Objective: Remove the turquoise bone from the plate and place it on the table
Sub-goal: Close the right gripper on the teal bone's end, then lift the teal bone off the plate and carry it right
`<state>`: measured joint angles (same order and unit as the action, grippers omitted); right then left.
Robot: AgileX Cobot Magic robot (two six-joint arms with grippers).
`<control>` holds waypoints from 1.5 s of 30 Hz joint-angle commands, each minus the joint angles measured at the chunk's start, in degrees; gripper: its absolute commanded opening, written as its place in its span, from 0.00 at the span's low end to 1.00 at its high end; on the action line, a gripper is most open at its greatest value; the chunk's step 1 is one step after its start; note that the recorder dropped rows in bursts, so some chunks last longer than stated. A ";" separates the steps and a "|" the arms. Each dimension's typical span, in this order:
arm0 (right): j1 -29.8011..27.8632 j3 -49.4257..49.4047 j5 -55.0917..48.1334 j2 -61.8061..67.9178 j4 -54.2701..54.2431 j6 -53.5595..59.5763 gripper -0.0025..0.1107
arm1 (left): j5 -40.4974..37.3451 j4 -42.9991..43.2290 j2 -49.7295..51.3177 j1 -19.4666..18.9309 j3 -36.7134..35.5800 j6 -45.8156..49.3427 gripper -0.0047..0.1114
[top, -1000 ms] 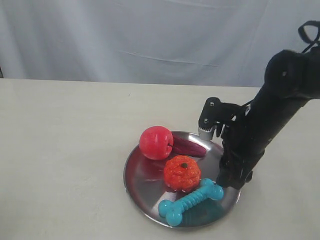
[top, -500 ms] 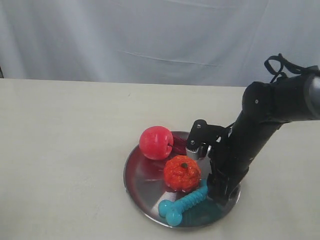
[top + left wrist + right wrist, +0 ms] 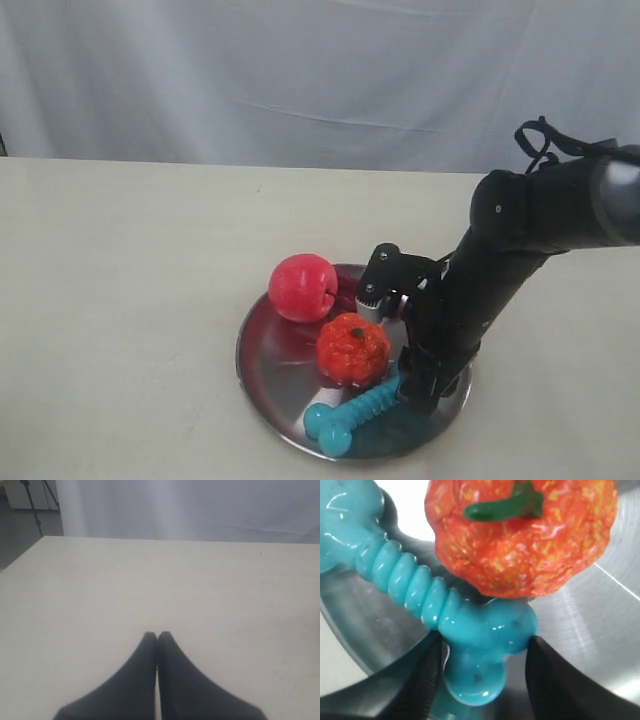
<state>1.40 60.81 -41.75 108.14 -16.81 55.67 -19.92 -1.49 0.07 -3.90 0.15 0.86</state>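
The turquoise bone (image 3: pixel 360 408) lies on the front part of the steel plate (image 3: pixel 270 375), its ribbed shaft running left to right. My right gripper (image 3: pixel 412 392) reaches down onto the bone's right end. In the right wrist view the knobbed end of the bone (image 3: pixel 480 630) sits between the two black fingers of that gripper (image 3: pixel 484 642), which press on both of its sides; it still rests on the plate (image 3: pixel 590 630). My left gripper (image 3: pixel 158 634) is shut and empty above the bare cream table (image 3: pixel 150 580), out of the exterior view.
An orange pumpkin-like toy (image 3: pixel 352 349) sits on the plate, touching the bone (image 3: pixel 520 535). A red apple (image 3: pixel 302 287) and a dark red item (image 3: pixel 347 293) lie at the plate's back. A grey curtain (image 3: pixel 300 70) hangs behind the table (image 3: pixel 120 300).
My right arm has come down and leftwards onto the bone's right end. The plate and everything on it have slid a little to the left.
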 commanded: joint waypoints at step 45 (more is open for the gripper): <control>-6.80 14.24 -12.34 -25.15 20.26 -38.10 0.02 | 0.31 -0.36 -0.07 0.44 -0.15 -0.24 0.04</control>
<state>-2.29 74.61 -53.02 83.29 1.97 20.86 -19.92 -1.49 0.07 -3.90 0.15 0.86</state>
